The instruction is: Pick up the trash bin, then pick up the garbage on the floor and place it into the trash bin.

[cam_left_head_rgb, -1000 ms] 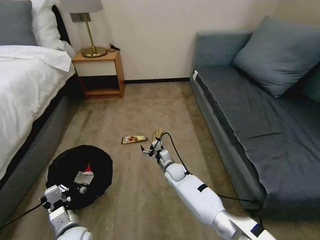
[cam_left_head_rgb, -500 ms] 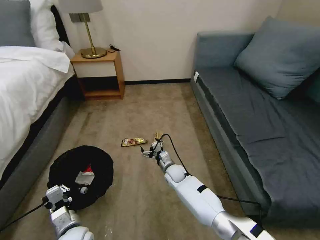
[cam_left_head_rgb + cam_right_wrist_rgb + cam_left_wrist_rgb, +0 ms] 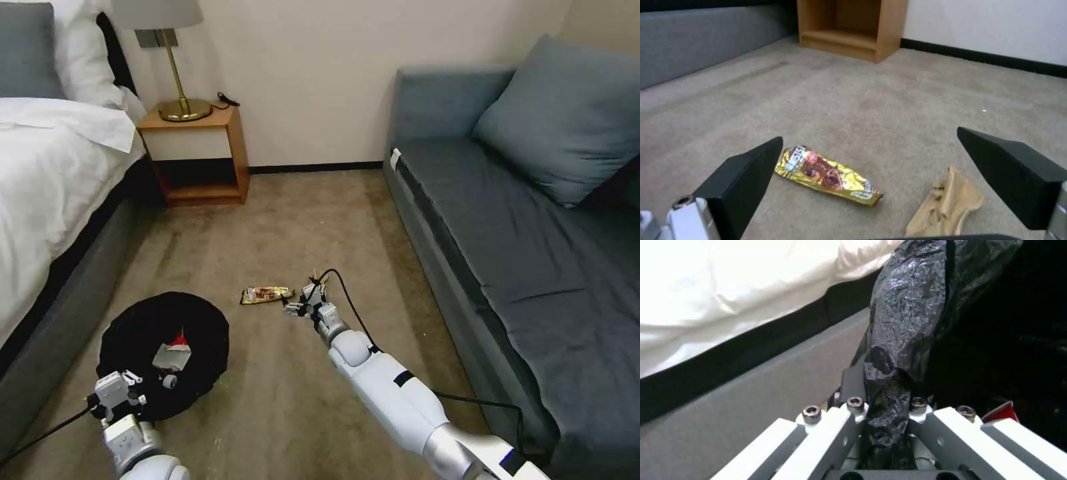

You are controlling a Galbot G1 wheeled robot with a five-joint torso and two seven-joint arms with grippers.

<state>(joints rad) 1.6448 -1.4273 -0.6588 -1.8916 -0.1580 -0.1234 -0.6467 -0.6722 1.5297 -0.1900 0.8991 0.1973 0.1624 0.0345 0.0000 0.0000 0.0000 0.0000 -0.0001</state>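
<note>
- Gold snack packet (image 3: 829, 176): on carpet, beside tan peel strip (image 3: 947, 203)
- Right pincer (image 3: 880, 173): spread above both; centre on one piece only
- Left pincer (image 3: 884, 413): pinching trash bin (image 3: 163, 350) rim

Right gripper (image 3: 298, 306) low beside snack packet (image 3: 266, 294); left gripper (image 3: 119, 393) at trash bin (image 3: 163, 353) rim.

Both arms are glossy white with silver-grey joint rings and black bands. A black cable (image 3: 350, 300) loops along the right one. The left gripper (image 3: 887, 426) has white-grey finger links with silver hex screws; the right gripper (image 3: 880, 180) has black wedge fingertips (image 3: 744, 181).
</note>
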